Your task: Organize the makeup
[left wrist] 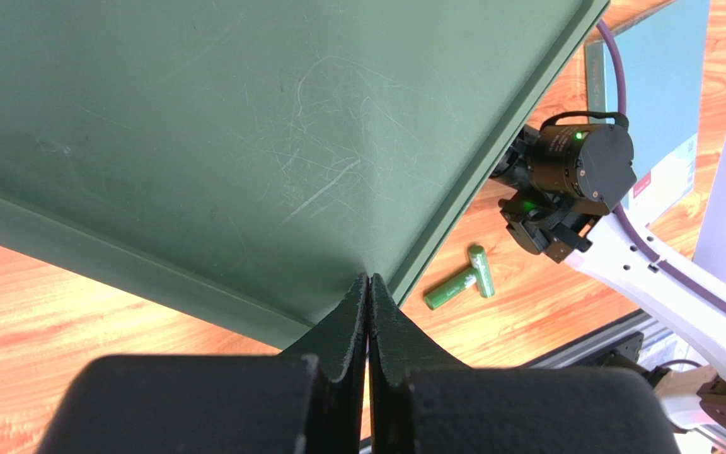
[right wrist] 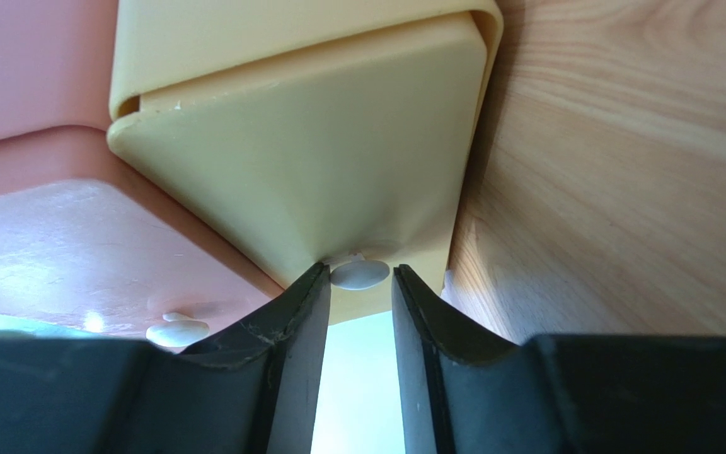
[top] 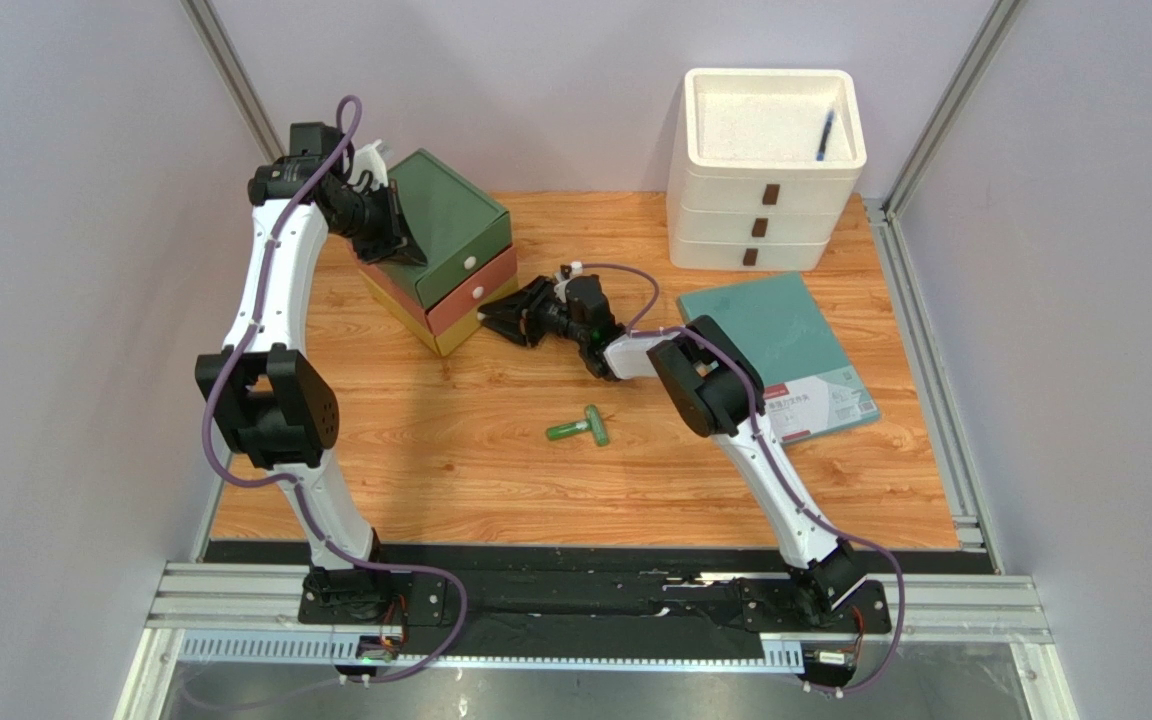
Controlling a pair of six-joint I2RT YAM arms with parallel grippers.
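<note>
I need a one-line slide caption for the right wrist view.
Right gripper with jaws either side of the white knob on the yellow drawer, beside the pink drawer.

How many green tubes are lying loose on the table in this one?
2. Both green tubes lie together mid-table, one's end touching the other's side in a T, in front of the colored drawer unit. More makeup may be hidden inside the drawers.

Two green tubes point(top: 581, 428), two drawer units point(top: 440, 248), one teal book point(top: 778, 338), one pen point(top: 826, 135).
</note>
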